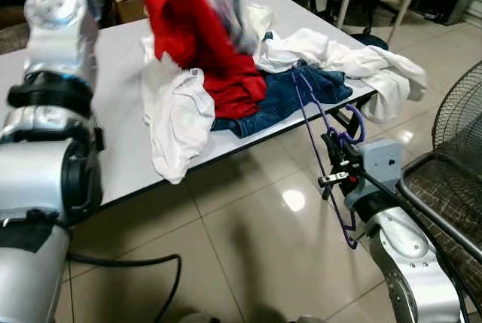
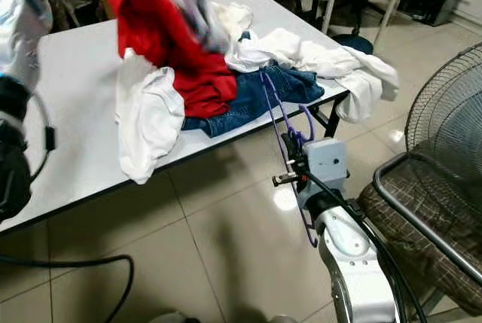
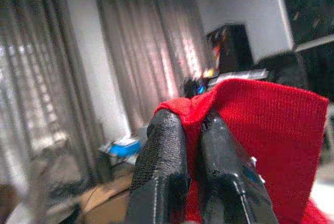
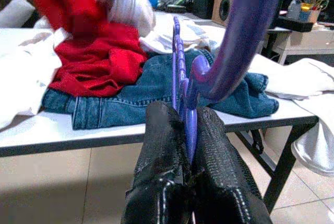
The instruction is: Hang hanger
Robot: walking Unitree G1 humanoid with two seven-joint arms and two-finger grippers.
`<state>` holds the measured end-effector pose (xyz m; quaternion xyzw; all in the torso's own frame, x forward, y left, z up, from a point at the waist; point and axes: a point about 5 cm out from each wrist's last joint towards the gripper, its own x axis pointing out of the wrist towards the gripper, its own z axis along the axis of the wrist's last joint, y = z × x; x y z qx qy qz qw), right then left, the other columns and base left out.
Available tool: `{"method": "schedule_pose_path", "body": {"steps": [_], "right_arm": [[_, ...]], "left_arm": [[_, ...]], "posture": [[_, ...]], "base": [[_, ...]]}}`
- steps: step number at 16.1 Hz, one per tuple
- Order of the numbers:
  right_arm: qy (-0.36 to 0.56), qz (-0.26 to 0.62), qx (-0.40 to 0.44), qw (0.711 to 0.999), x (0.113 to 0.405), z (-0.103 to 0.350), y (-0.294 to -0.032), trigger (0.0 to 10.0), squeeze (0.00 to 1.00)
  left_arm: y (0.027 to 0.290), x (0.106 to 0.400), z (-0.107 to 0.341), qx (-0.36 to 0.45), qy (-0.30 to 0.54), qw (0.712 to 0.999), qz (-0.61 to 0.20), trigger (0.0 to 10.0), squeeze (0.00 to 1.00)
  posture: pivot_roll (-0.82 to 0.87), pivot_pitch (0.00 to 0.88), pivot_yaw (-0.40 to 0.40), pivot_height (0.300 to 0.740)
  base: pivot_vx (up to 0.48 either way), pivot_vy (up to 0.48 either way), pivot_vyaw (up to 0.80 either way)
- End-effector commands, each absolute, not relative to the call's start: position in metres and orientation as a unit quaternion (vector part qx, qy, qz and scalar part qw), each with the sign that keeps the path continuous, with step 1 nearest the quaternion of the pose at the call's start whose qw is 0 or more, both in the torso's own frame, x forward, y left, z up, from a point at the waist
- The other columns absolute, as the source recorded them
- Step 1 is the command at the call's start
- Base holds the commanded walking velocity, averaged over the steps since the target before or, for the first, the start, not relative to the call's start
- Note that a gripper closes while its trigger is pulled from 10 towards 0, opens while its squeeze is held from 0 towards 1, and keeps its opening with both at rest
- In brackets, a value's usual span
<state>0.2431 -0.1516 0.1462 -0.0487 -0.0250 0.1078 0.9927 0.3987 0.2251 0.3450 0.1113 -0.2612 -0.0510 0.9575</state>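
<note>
Left gripper (image 3: 190, 172) raised at eleven o'clock, fingers pinching red garment (image 1: 197, 41), right gripper (image 4: 190, 156) low at four o'clock, clamped on purple hanger (image 1: 325, 131)

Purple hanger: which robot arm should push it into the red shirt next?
Probably the right. The right gripper is already shut on the purple hanger, pointing it toward the table. The left gripper is busy pinching the red shirt and holding it up.

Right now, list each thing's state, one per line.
Left gripper: shut on red garment, lifted above table.
Right gripper: shut on purple hanger, held beside table edge.
Jeans: crumpled on table.
White clothes: heaped, draping over edge.
</note>
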Motion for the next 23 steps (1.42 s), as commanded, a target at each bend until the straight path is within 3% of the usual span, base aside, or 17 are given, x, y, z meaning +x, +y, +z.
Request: {"method": "schedule_pose_path", "body": {"steps": [1,3,4,5,7,9,10,11,12,13,16,17,20,21,23], "right_arm": [[-0.028,0.105,-0.048,0.993,0.242,0.145,-0.152,10.0,0.0],[-0.028,0.112,-0.045,0.992,0.24,0.145,-0.15,10.0,0.0],[-0.028,0.112,-0.045,0.992,0.24,0.145,-0.15,10.0,0.0],[-0.026,0.123,-0.048,0.991,0.244,0.144,-0.149,10.0,0.0],[-0.027,0.138,-0.055,0.989,0.248,0.145,-0.147,10.0,0.0],[-0.027,0.142,-0.056,0.988,0.249,0.145,-0.146,10.0,0.0],[-0.029,0.144,-0.058,0.987,0.249,0.146,-0.145,10.0,0.0],[-0.034,0.141,-0.057,0.988,0.25,0.148,-0.145,10.0,0.0],[-0.037,0.138,-0.056,0.988,0.25,0.148,-0.146,10.0,0.0],[-0.042,0.132,-0.053,0.989,0.25,0.149,-0.147,10.0,0.0],[-0.044,0.126,-0.05,0.99,0.249,0.149,-0.148,10.0,0.0],[-0.045,0.124,-0.047,0.99,0.248,0.149,-0.147,10.0,0.0],[-0.046,0.122,-0.043,0.991,0.247,0.148,-0.145,10.0,0.0],[-0.047,0.121,-0.042,0.991,0.246,0.148,-0.145,10.0,0.0],[-0.047,0.121,-0.042,0.991,0.246,0.148,-0.145,10.0,0.0]], "left_arm": [[0.233,0.399,0.326,0.127,-0.233,0.963,-0.042,0.0,0.0],[0.234,0.389,0.261,0.166,-0.156,0.969,-0.09,0.0,0.0],[0.234,0.389,0.261,0.166,-0.156,0.969,-0.09,0.0,0.0],[0.225,0.375,0.212,0.225,-0.073,0.955,-0.176,0.0,0.0],[0.225,0.363,0.187,0.255,-0.002,0.942,-0.217,0.0,0.0],[0.226,0.36,0.182,0.259,0.015,0.939,-0.228,0.0,0.0],[0.224,0.362,0.193,0.217,-0.009,0.951,-0.22,0.0,0.0],[0.215,0.367,0.235,0.091,-0.088,0.967,-0.221,0.0,0.0],[0.211,0.368,0.254,0.036,-0.121,0.965,-0.232,0.0,0.0],[0.206,0.366,0.282,-0.036,-0.163,0.951,-0.26,0.0,0.0],[0.199,0.363,0.327,-0.154,-0.233,0.914,-0.294,0.0,0.0],[0.197,0.361,0.343,-0.219,-0.258,0.89,-0.304,0.0,0.0],[0.195,0.358,0.355,-0.323,-0.271,0.847,-0.323,0.0,0.0],[0.199,0.353,0.365,-0.376,-0.29,0.814,-0.334,0.0,0.0],[0.203,0.349,0.373,-0.398,-0.301,0.796,-0.342,0.0,0.0]], "posture": [[-0.11,0.002,0.114,0.74],[-0.1,0.007,0.096,0.74],[-0.1,0.007,0.096,0.74],[-0.08,0.009,0.076,0.74],[-0.08,0.009,0.063,0.74],[-0.08,0.009,0.063,0.74],[-0.07,0.009,0.057,0.74],[-0.08,0.007,0.064,0.74],[-0.08,0.008,0.067,0.74],[-0.08,0.007,0.071,0.74],[-0.08,0.009,0.083,0.74],[-0.08,0.011,0.088,0.74],[-0.08,0.014,0.093,0.74],[-0.08,0.015,0.094,0.74],[-0.08,0.016,0.093,0.74]], "base": [[0.0,0.0,0.0],[0.0,0.0,0.0],[0.0,0.0,0.0],[0.0,0.0,0.0],[0.0,0.0,0.0],[0.0,0.0,0.0],[0.0,0.0,0.0],[0.0,0.0,0.0],[0.0,0.0,0.0],[0.0,0.0,0.0],[0.0,0.0,0.0],[0.0,0.0,0.0],[0.0,0.0,0.0],[0.0,0.0,0.0],[0.0,0.0,0.0]]}}
